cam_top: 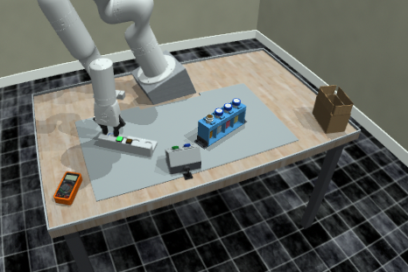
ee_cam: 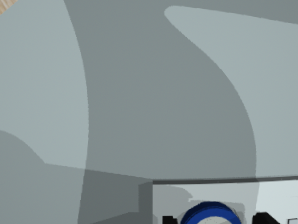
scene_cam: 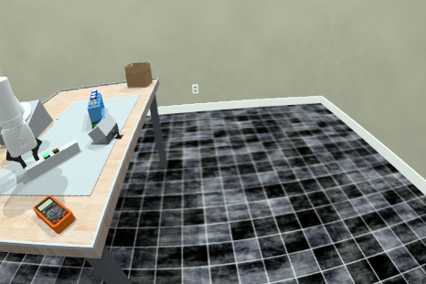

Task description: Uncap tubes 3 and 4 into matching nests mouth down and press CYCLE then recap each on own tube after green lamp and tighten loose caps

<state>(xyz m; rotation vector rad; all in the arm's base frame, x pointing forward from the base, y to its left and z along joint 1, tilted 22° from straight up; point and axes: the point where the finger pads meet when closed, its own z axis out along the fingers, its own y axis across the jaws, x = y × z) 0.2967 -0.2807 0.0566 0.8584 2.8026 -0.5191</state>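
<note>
My gripper (cam_top: 110, 133) (scene_cam: 30, 162) (ee_cam: 216, 220) is open and low at the nest 4 end of the cap tray (cam_top: 140, 149) (scene_cam: 55, 163) (ee_cam: 275, 197). Its fingers stand on either side of the blue-rimmed cap (ee_cam: 212, 206) there; contact cannot be seen. The green lamp (cam_top: 119, 139) (scene_cam: 47, 155) is lit; the amber lamp (cam_top: 129, 141) (scene_cam: 56, 151) is dark. In the blue decapping station (cam_top: 203, 134) (scene_cam: 96, 112), tube 4 (cam_top: 209, 117) is uncapped. Blue-and-white caps sit on tube 3 (cam_top: 219, 112), tube 2 (cam_top: 228, 106) and tube 1 (cam_top: 236, 101).
The key housing (cam_top: 183, 159) (scene_cam: 105, 133) carries the green key (cam_top: 175, 147) and blue key (cam_top: 187, 145), between tray and station near the front. An orange multimeter (cam_top: 68, 188) (scene_cam: 54, 213) lies at the front left. A cardboard box (cam_top: 333, 112) (scene_cam: 138, 75) stands at the right edge.
</note>
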